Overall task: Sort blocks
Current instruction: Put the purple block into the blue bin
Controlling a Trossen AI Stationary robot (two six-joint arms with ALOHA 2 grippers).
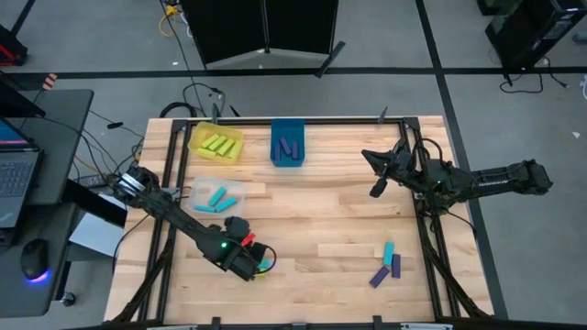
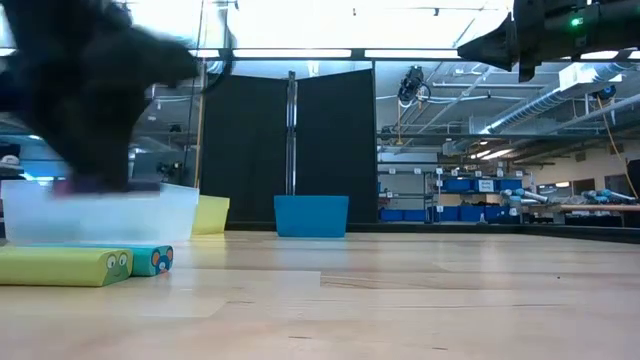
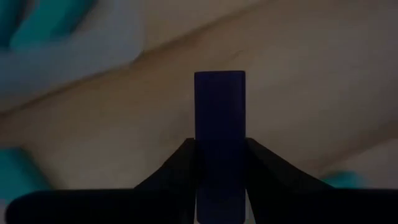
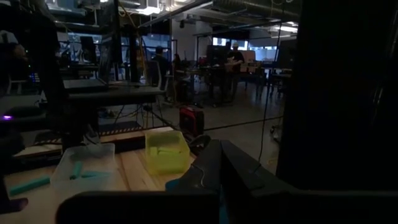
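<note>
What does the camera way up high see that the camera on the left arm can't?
Only the high view shows the yellow bin of lime blocks, the blue bin, the right pincer waiting shut above the table, and three loose blocks at the right. Only the left wrist view shows the dark purple block clamped between the left pincer's fingers. Both show the wooden table and teal blocks.

I see a wooden table (image 1: 321,220) carrying a yellow bin (image 1: 216,144), a blue bin (image 1: 288,143) and a clear bin (image 1: 216,196) near its far-left side. A laptop (image 1: 16,174) and mouse (image 1: 35,258) sit on a side desk.
</note>
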